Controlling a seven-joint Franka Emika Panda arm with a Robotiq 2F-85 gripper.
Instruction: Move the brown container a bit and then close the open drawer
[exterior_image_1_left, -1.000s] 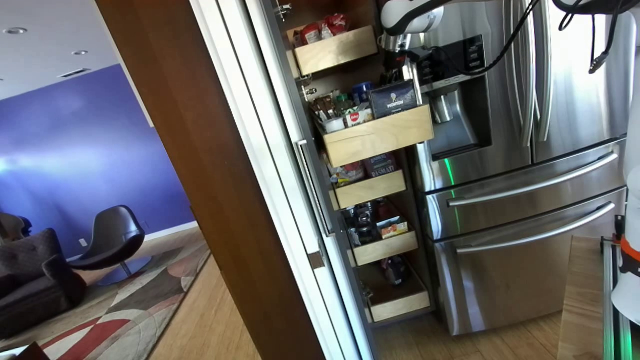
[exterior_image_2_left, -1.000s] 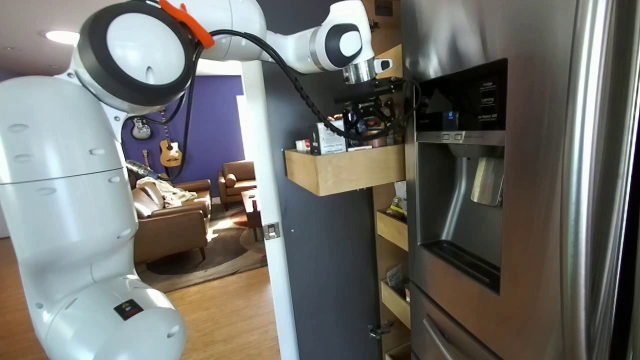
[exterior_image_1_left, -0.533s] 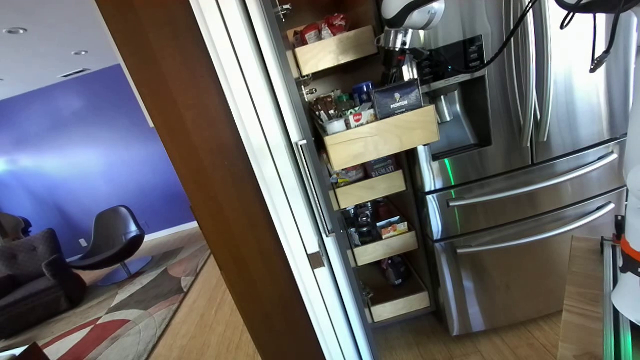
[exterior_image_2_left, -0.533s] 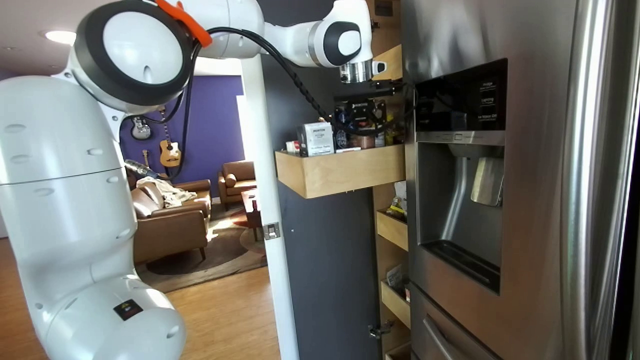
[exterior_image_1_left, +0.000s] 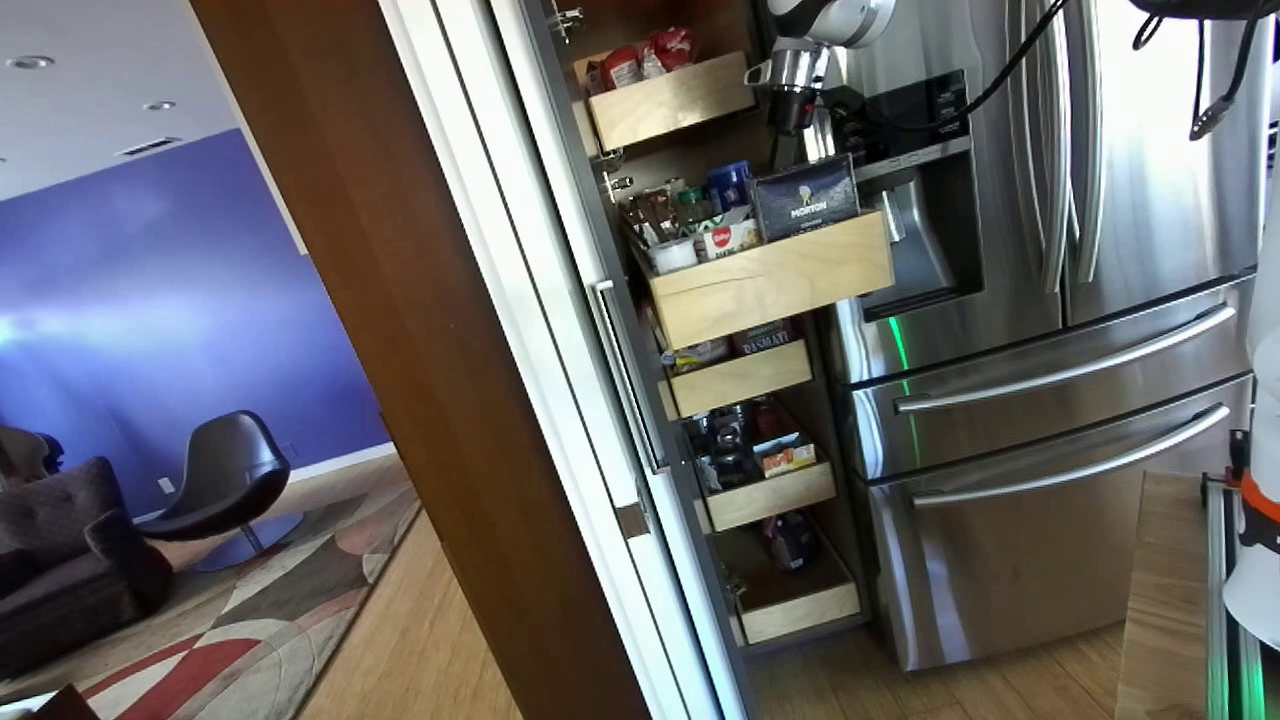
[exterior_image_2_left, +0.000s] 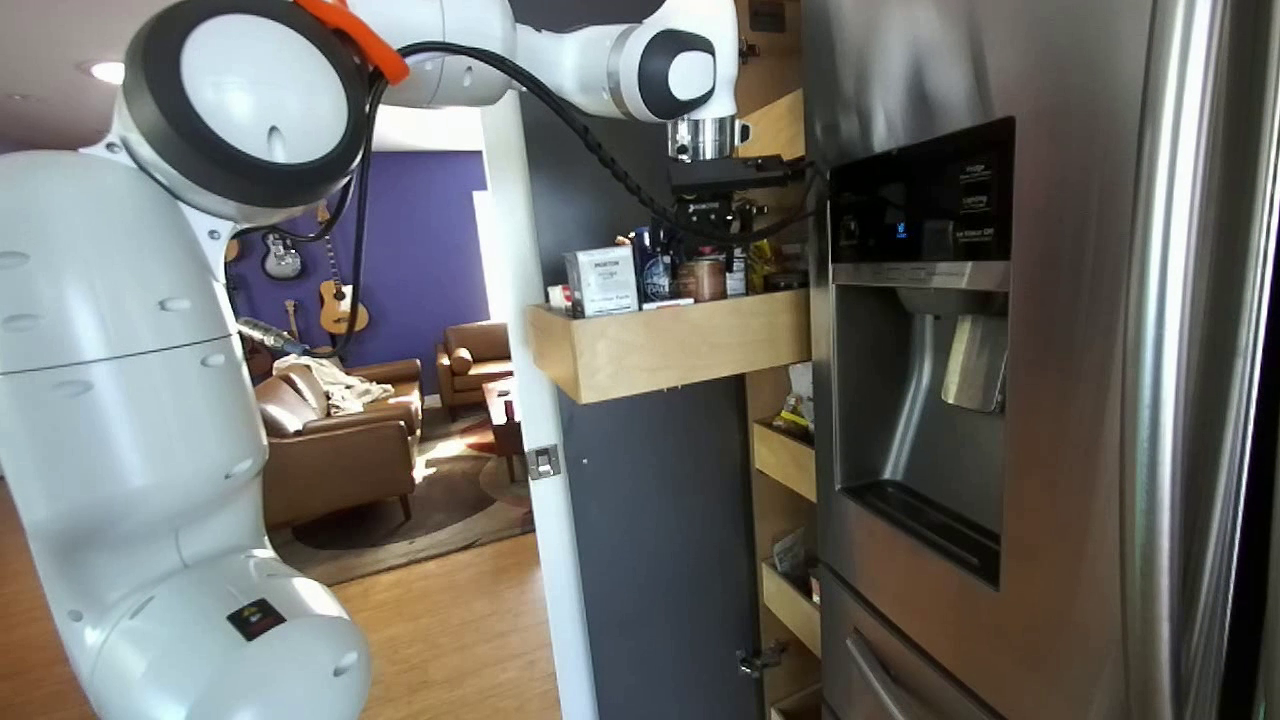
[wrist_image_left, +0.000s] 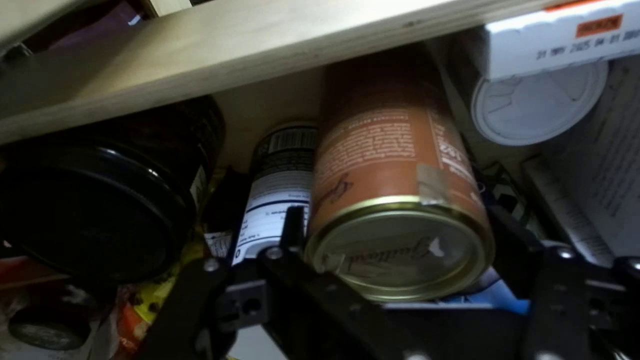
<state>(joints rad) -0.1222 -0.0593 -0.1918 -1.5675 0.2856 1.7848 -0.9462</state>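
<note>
In both exterior views five drawers (exterior_image_1_left: 680, 102) are counted in one stack: one, the open drawer (exterior_image_2_left: 690, 345), is pulled far out, and the other four are set further back. One brown can (wrist_image_left: 380, 165) is stood inside the open drawer and is clasped by the gripper (wrist_image_left: 398, 225), its two fingers (wrist_image_left: 294, 227) spread wide, one on each side. In the wrist view, one canister with a white label (wrist_image_left: 275, 197) is seen just beside the can, and one large jar with a black lid (wrist_image_left: 95, 200) beyond that. At the drawer's front, one Morton box (exterior_image_1_left: 806, 200), one small box with a red label (exterior_image_1_left: 727, 239) and one white tub (exterior_image_1_left: 672, 256) are lined up
</note>
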